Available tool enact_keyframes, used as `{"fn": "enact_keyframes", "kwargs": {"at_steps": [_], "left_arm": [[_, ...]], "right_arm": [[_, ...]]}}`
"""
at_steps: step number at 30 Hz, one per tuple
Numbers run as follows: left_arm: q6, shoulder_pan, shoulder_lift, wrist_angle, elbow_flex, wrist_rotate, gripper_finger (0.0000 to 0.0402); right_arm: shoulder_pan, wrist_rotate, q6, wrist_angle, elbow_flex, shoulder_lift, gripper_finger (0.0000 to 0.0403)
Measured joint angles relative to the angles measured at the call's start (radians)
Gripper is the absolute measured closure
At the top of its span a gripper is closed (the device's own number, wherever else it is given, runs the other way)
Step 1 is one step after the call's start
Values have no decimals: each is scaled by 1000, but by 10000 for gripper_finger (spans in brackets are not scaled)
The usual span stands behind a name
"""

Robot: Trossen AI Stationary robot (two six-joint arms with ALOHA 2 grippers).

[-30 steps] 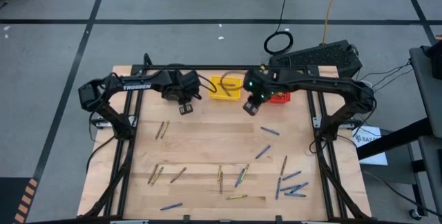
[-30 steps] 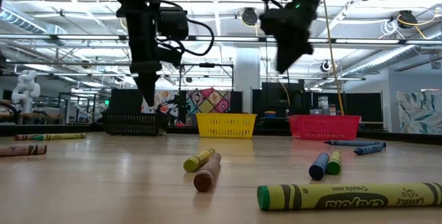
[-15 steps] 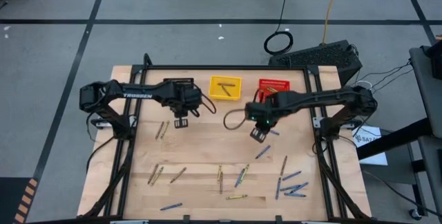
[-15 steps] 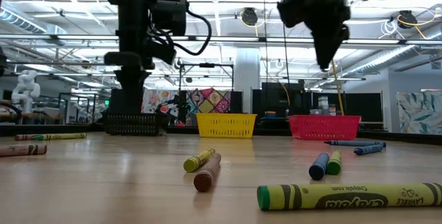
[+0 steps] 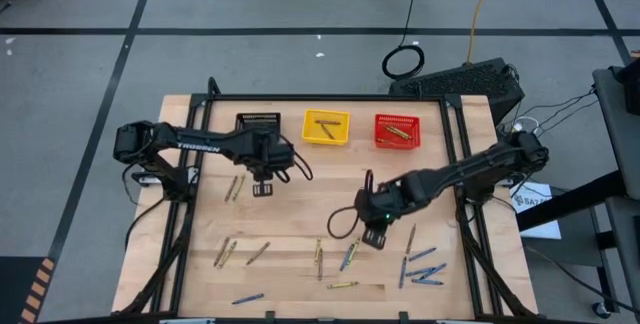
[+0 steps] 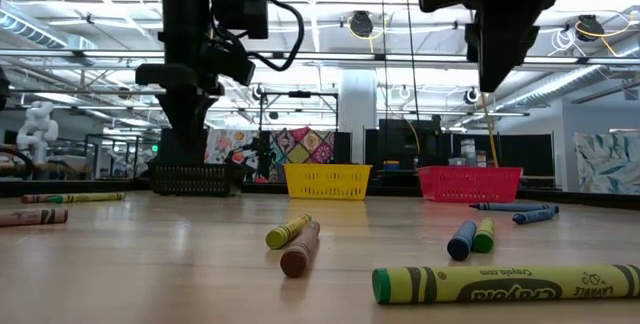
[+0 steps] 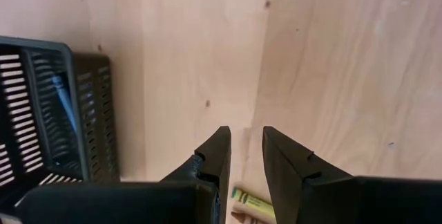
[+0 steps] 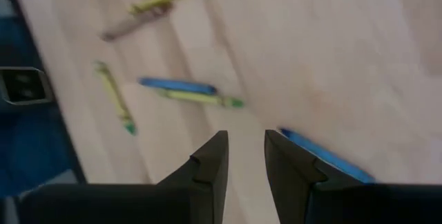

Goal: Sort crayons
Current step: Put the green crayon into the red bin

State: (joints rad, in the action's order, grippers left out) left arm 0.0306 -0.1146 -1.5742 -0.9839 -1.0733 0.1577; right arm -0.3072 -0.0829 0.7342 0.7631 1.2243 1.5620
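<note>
We are hovering the right end effector [image 8: 243, 158], slightly parted and empty, over a blue crayon [image 8: 324, 156]; misalignment risks nudging it away.

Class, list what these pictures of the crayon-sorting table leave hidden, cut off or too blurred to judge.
- Black basket contents: high view, too small; left wrist view, cut off by the edge.
- Blue crayon: right wrist view, partly behind the right gripper.
- Crayon beneath the left gripper: left wrist view, half hidden.
</note>
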Motion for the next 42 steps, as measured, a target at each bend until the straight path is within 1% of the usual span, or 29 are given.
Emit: {"fn": "enact_keyframes", "kwargs": {"at_steps": [3, 8, 11, 15, 19, 23, 27, 29, 33, 35, 42], "left_arm": [[-15, 4, 0, 14, 0, 0, 324], [-26, 5, 0, 13, 0, 0, 324], [-27, 5, 0, 12, 0, 0, 324], [-45, 4, 0, 8, 0, 0, 324], [-53, 6, 0, 3, 0, 0, 324], [-52, 6, 0, 2, 0, 0, 324], [-53, 5, 0, 2, 0, 0, 324], [-56, 5, 0, 2, 0, 0, 324], [-77, 6, 0, 2, 0, 0, 324], [-78, 6, 0, 1, 0, 0, 324], [-78, 8, 0, 3, 0, 0, 324]], "right_arm": [[-39, -24, 28, -131, -43, 0, 321], [-104, -17, 63, -325, -93, 19, 321], [-133, 26, 48, -416, -97, 70, 321], [-157, 30, -14, -537, -96, 151, 321], [-186, 30, -20, -547, -62, 236, 321], [-221, 30, -21, -549, 2, 307, 321], [-257, 41, -89, -538, 97, 365, 321], [-272, 81, -111, -497, 149, 384, 321], [-292, 168, -94, -327, 239, 419, 321], [-297, 190, -69, -282, 250, 427, 321], [-316, 186, -4, -265, 252, 430, 321]]}}
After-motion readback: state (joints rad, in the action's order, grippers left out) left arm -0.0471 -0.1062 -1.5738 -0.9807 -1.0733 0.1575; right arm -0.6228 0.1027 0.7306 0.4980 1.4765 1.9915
